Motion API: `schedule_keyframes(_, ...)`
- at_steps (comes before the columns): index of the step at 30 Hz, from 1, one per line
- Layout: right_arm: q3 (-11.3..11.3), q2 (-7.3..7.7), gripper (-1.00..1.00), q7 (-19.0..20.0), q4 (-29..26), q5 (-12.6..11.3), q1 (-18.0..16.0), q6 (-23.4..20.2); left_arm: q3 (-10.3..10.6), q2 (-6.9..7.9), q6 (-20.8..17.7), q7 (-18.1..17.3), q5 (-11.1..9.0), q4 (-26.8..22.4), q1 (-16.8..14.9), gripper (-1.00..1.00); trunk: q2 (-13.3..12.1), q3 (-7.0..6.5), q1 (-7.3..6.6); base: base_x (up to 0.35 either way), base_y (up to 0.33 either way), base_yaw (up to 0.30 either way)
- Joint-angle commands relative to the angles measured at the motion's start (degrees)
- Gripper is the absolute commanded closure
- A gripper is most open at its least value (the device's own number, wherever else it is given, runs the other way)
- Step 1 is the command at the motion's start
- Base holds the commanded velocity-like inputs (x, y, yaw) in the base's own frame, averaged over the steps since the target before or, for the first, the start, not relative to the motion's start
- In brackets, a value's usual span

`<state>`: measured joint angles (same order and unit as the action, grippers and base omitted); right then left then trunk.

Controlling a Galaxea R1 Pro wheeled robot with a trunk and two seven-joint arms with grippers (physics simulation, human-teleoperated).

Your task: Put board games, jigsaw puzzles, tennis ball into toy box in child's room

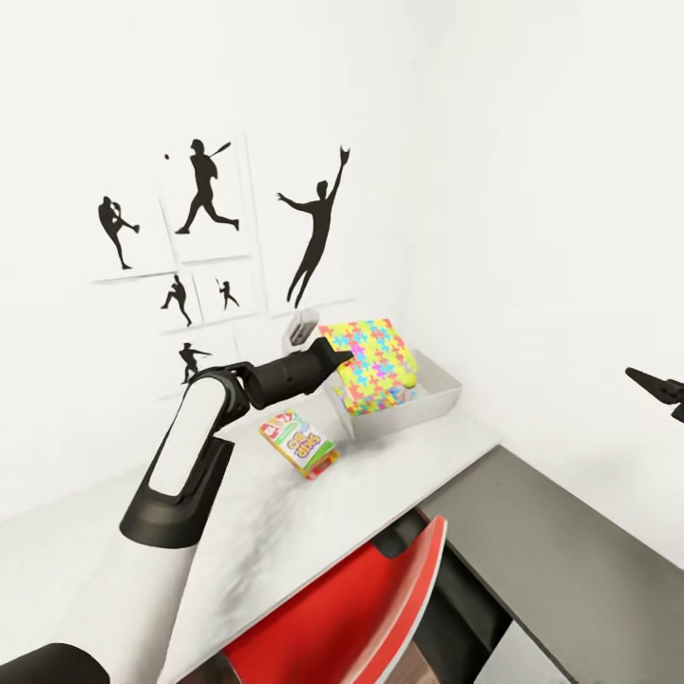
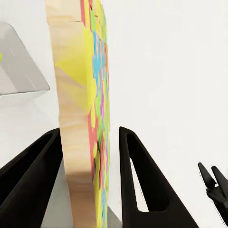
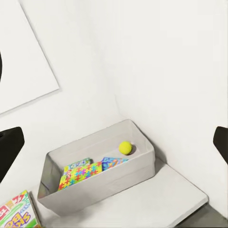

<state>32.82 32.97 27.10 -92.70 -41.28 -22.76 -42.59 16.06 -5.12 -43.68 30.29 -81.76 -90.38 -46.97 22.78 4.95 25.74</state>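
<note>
My left gripper (image 1: 340, 359) is shut on a multicoloured jigsaw puzzle (image 1: 372, 353), held tilted in the air in front of the light-grey toy box (image 1: 442, 397). The left wrist view shows that puzzle (image 2: 78, 71) edge-on between the black fingers (image 2: 137, 180). Inside the toy box (image 3: 118, 183) lie a second jigsaw puzzle (image 3: 76, 173), a small blue flat box (image 3: 111, 162) and the yellow tennis ball (image 3: 125, 147). A SKIP BO board game (image 1: 299, 444) lies on the table (image 1: 256, 532) beside the toy box. My right gripper (image 1: 657, 386) hovers open, far to the right.
A red chair (image 1: 370, 608) stands under the table's front edge. The lower dark grey corner section (image 1: 570, 551) runs along the right wall. Framed black silhouettes (image 1: 204, 199) hang on the wall behind. The toy box sits in the table's far corner against both walls.
</note>
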Motion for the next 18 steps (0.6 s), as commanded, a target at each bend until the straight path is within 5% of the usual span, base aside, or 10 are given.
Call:
schedule_keyframes(1, 0.06, 0.00, -1.00, 0.13, 0.01, -0.12, -0.09, -0.40, -0.77, -0.01, 0.03, 0.60, -1.01, -0.09, 0.33, 1.00, 0.14, 0.13, 0.04, 0.028, -0.028, -0.290)
schedule_keyframes(5, -0.01, -0.01, -1.00, 0.14, -0.01, -0.12, -0.09, -0.39, -3.99, 0.02, -0.26, 0.94, -1.02, -0.71, 1.65, 1.00, 0.14, 0.13, 0.04, 0.011, -0.011, -0.290)
schedule_keyframes(10, -0.04, -0.01, -1.00, 0.14, 0.00, -0.12, -0.09, -0.39, -4.62, 0.02, -0.26, 0.84, -1.19, -0.93, 1.77, 1.00, 0.14, 0.13, 0.04, 0.001, -0.001, -0.290)
schedule_keyframes(14, -0.05, -0.01, -1.00, 0.09, 0.03, -0.12, -0.09, -0.39, -8.28, 0.02, -1.44, 0.83, -1.37, -1.50, 1.92, 1.00, 0.14, 0.13, 0.04, 0.000, 0.000, -0.290)
schedule_keyframes(18, -0.07, 0.02, -1.00, 0.07, 0.01, -0.12, -0.09, -0.39, -9.10, 0.02, -2.02, 0.81, -1.50, -1.66, 1.95, 1.00, 0.14, 0.13, 0.04, 0.000, 0.000, -0.290)
